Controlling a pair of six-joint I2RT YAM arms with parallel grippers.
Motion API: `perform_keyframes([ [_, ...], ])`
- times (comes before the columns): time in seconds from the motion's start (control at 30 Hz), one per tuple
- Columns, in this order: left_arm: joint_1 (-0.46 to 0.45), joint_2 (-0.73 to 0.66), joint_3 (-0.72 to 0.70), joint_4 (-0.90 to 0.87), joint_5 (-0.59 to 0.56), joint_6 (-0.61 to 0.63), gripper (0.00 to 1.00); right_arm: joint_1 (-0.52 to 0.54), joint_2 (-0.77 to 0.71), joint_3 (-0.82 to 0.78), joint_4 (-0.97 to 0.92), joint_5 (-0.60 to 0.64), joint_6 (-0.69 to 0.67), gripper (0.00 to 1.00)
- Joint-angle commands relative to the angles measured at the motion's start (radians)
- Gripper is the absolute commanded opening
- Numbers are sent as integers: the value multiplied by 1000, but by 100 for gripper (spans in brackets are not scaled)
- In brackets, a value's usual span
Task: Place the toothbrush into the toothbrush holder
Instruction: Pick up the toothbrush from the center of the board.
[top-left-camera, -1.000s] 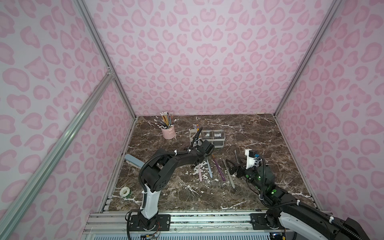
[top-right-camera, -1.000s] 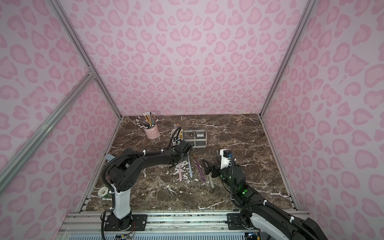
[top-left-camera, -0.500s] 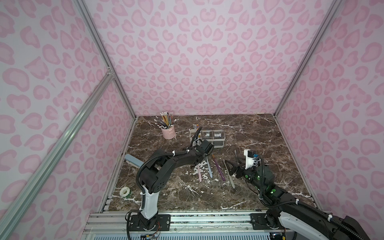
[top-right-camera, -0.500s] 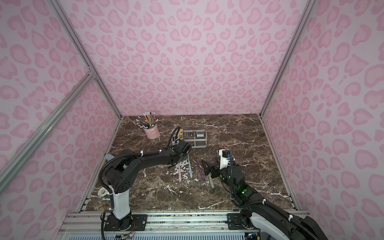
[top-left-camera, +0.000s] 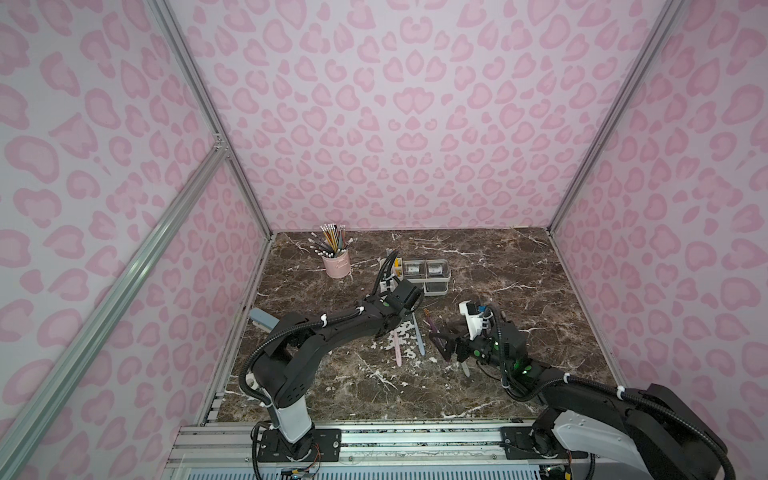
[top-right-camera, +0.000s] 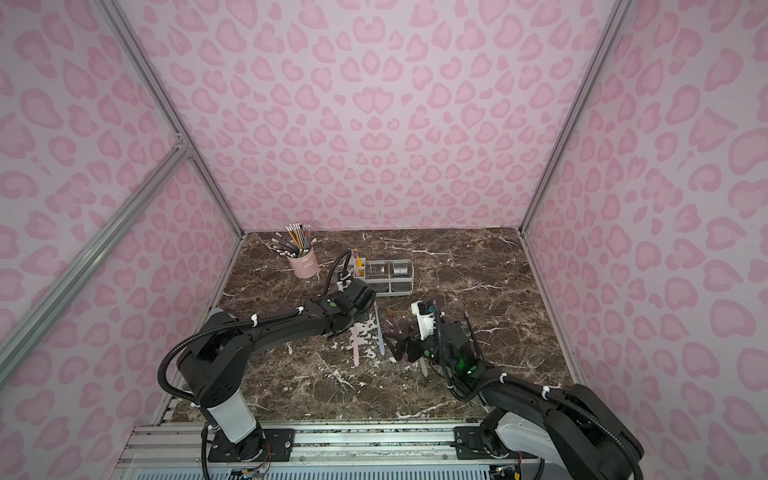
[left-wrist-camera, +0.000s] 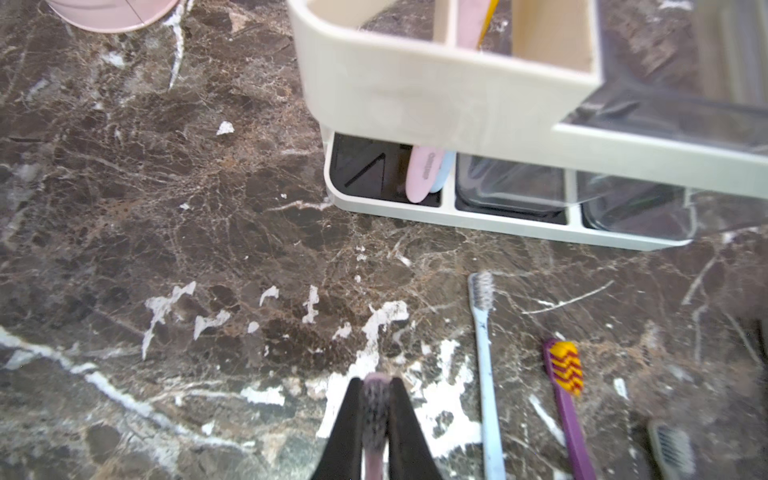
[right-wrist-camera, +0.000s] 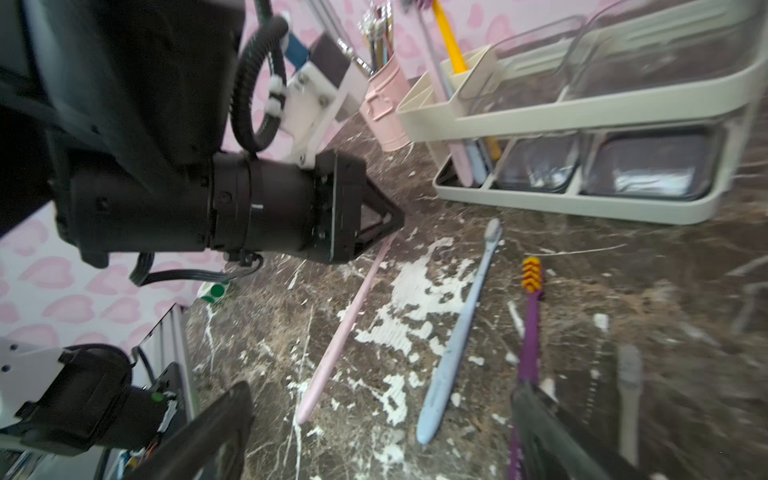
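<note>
My left gripper (left-wrist-camera: 376, 399) is shut on the bristle head of a pink toothbrush (right-wrist-camera: 349, 324). The brush slants down from the left gripper (right-wrist-camera: 390, 220), and its handle end touches the marble. In both top views the pink toothbrush (top-left-camera: 397, 349) (top-right-camera: 356, 349) sticks out from under the left wrist. The white toothbrush holder (top-left-camera: 446, 274) (top-right-camera: 409, 270) (left-wrist-camera: 415, 95) (right-wrist-camera: 582, 112) stands just beyond the left gripper. Its slot end has pink, blue and yellow brushes in it. My right gripper (right-wrist-camera: 386, 436) (top-left-camera: 442, 347) hangs open low over the loose brushes, holding nothing.
A blue toothbrush (left-wrist-camera: 484, 374) (right-wrist-camera: 457, 332), a purple one (left-wrist-camera: 567, 407) (right-wrist-camera: 530, 324) and a grey one (right-wrist-camera: 629, 382) lie side by side on the marble between the grippers. A pink cup of pencils (top-left-camera: 336, 264) stands left of the holder. A tape roll (right-wrist-camera: 214, 291) lies near the left wall.
The left arm has moved up, still gripping the pink toothbrush. The right arm has moved down and to the left.
</note>
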Motion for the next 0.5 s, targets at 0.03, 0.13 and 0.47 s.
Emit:
perform_keyframes([
  [0.03, -3, -49, -2, -7, -14, -29, 2, 64, 98, 50, 118, -99, 38, 98],
  [0.13, -6, -82, 2, -12, -15, -34, 3, 94, 155, 62, 167, -115, 74, 98],
  [0.47, -17, -147, 3, -6, 5, -46, 3, 127, 310, 136, 244, -201, 166, 81],
])
